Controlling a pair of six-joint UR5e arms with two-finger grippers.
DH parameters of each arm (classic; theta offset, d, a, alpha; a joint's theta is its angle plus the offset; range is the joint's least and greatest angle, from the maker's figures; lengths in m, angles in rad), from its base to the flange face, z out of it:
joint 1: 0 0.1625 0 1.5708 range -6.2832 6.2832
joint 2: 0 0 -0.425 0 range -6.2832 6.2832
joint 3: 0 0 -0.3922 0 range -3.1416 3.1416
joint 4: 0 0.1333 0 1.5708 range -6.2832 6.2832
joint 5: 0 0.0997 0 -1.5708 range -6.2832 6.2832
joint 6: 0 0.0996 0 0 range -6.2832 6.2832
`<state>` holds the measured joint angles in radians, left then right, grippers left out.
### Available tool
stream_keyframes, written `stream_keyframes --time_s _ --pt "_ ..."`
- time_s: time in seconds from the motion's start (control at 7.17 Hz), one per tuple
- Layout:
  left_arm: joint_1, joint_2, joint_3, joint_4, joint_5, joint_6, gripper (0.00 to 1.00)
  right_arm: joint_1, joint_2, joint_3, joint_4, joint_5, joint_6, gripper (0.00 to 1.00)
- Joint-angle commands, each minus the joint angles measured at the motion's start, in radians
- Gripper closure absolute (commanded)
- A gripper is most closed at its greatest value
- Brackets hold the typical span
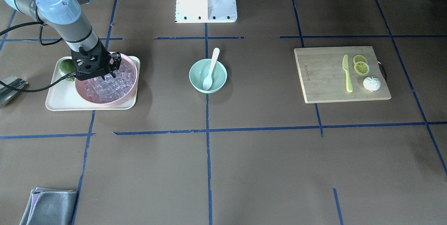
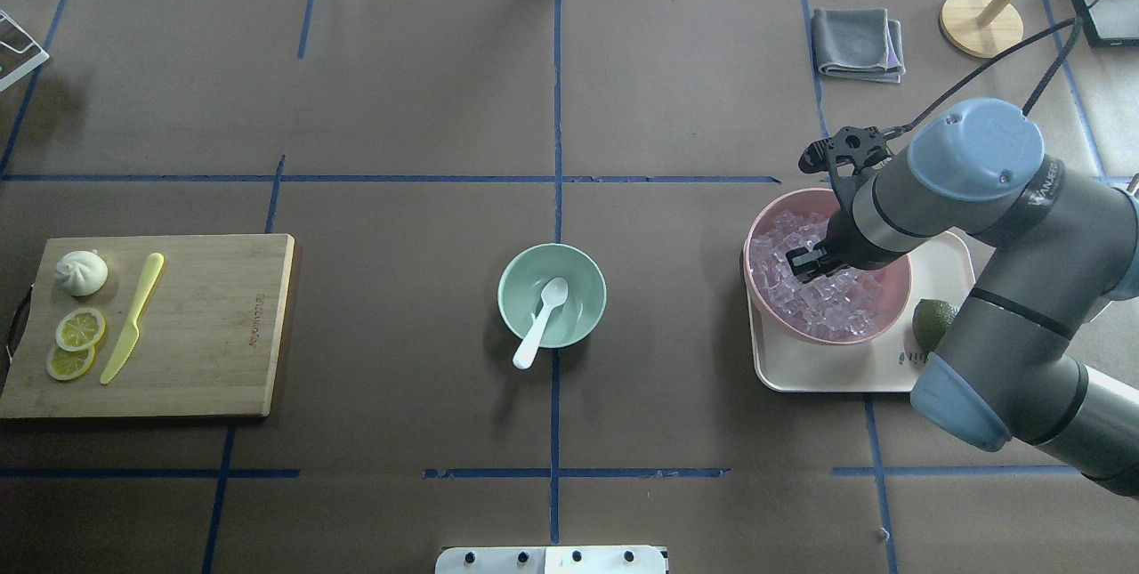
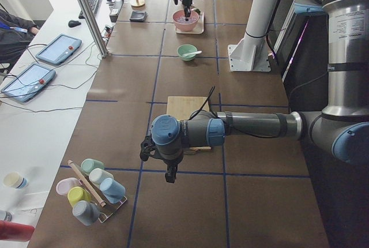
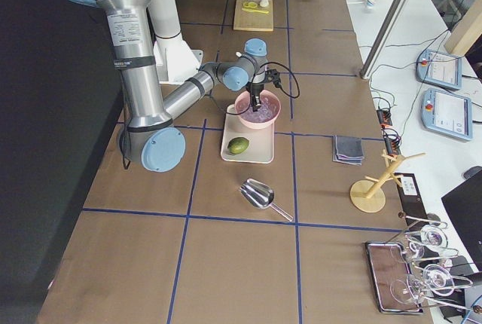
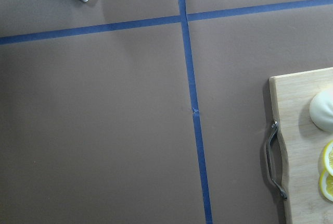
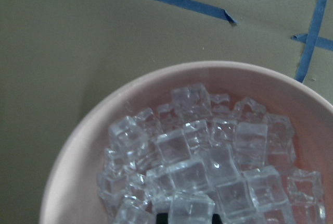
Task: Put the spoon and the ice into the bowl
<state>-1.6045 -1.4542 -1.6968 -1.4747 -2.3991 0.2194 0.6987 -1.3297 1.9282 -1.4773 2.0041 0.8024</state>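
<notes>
The right gripper [image 1: 109, 75] reaches down into the pink bowl [image 6: 78, 151] at the left of the front-facing view, its tips among the ice; in the right wrist view two dark fingertips [image 6: 162, 218] show at the bottom edge on either side of one clear cube of ice [image 6: 190, 206], but I cannot tell whether they clamp it or merely straddle it; the pink bowl is heaped with many such cubes, piled across its floor and against its wall; this bowl stands on a cream tray [image 1: 59, 100], taking up the tray's right part, and a lime [image 1: 65, 67] lies on the tray at the upper left, just beside the bowl; towards the middle of the frame stands the mint-green bowl [image 1: 220, 75], well apart from the tray; the white spoon [image 1: 212, 69] is already in it, scoop down on the smooth inside, handle leaning over the rim at the top; I make out no ice in this bowl; at the right of the frame a wooden cutting board [image 1: 321, 78] carries a yellow knife [image 1: 347, 73], two lemon slices [image 1: 360, 65] and a white bun [image 1: 372, 83]; the left gripper [image 3: 169, 174] hangs over bare table in the lower middle of the exterior left view, near the board, and I cannot tell whether it is parted or closed
</notes>
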Motion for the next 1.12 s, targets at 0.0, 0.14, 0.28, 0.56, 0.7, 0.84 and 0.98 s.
stream_keyframes --time_s 0.0,0.14,0.28,0.56,0.7,0.84,0.98 --pt "0.002 0.000 0.000 0.001 0.000 0.000 0.00 0.001 0.079 0.000 -0.008 -0.002 0.247 0.97" --pt "0.000 0.000 0.002 0.001 0.000 0.000 0.00 -0.013 0.117 0.000 -0.009 -0.008 0.350 0.97" --pt "0.002 0.000 0.002 0.001 0.000 0.000 0.00 -0.048 0.169 -0.006 -0.050 -0.054 0.439 0.97" --pt "0.002 -0.002 0.003 -0.001 0.000 0.000 0.00 -0.140 0.371 -0.090 -0.208 -0.180 0.551 0.97" --pt "0.002 -0.002 0.003 0.001 0.000 0.000 0.00 -0.171 0.438 -0.145 -0.209 -0.204 0.610 0.97" --pt "0.002 0.000 0.002 0.001 0.000 0.000 0.00 -0.203 0.522 -0.241 -0.209 -0.241 0.638 0.97" --pt "0.002 0.000 0.003 0.001 0.000 0.000 0.00 -0.243 0.582 -0.327 -0.206 -0.266 0.665 0.96"
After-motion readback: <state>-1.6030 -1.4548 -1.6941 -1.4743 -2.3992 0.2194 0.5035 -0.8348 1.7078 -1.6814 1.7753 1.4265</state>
